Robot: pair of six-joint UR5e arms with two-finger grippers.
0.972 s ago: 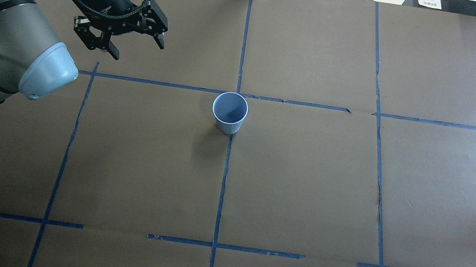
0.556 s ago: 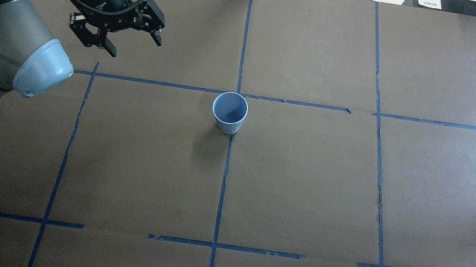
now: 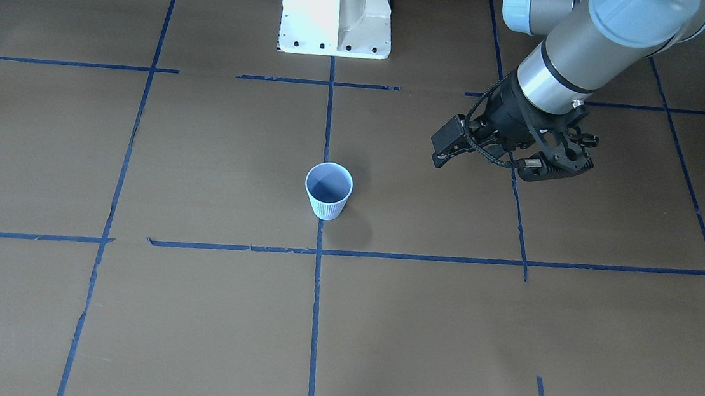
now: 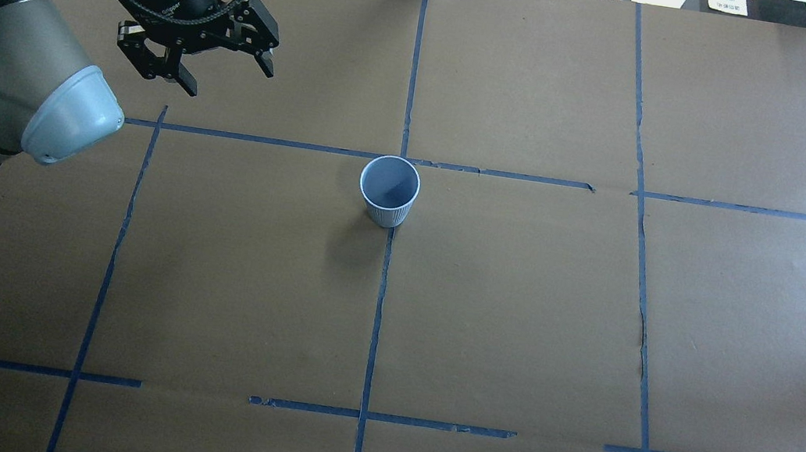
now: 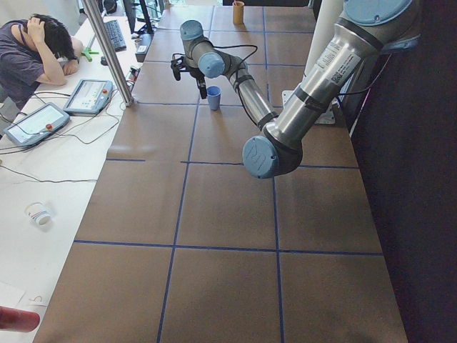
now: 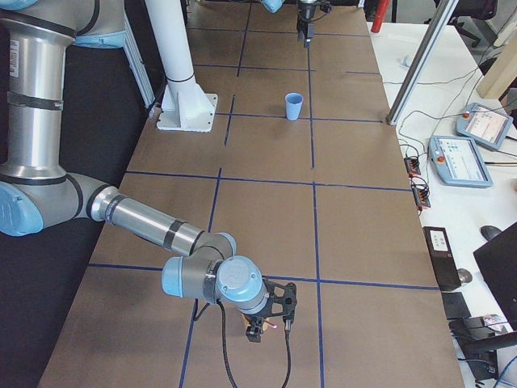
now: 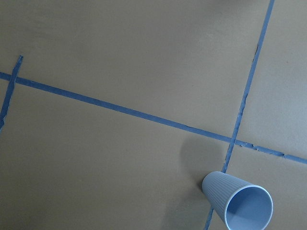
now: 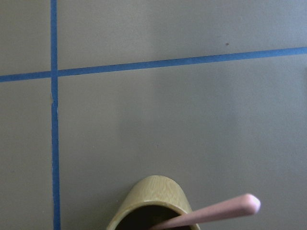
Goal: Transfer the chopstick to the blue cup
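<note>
The blue cup [image 4: 388, 191] stands upright and empty at the table's middle; it also shows in the front view [image 3: 327, 191] and the left wrist view [image 7: 237, 203]. My left gripper [image 4: 228, 81] is open and empty, hanging above the table to the cup's far left. One pink chopstick [image 8: 211, 213] leans in a tan bamboo cup [image 8: 148, 196] right under the right wrist camera. My right gripper [image 6: 271, 317] shows only in the exterior right view, over that tan cup; it is open.
Brown paper with a blue tape grid [image 4: 378, 317] covers the table. The white robot base [image 3: 337, 11] stands at the table's near edge. An operator [image 5: 32, 53] sits past the far side beside tablets and a metal post [image 5: 107, 50].
The left gripper moved a little back and to the left, away from the cup, then held still. The blue cup has not moved.
</note>
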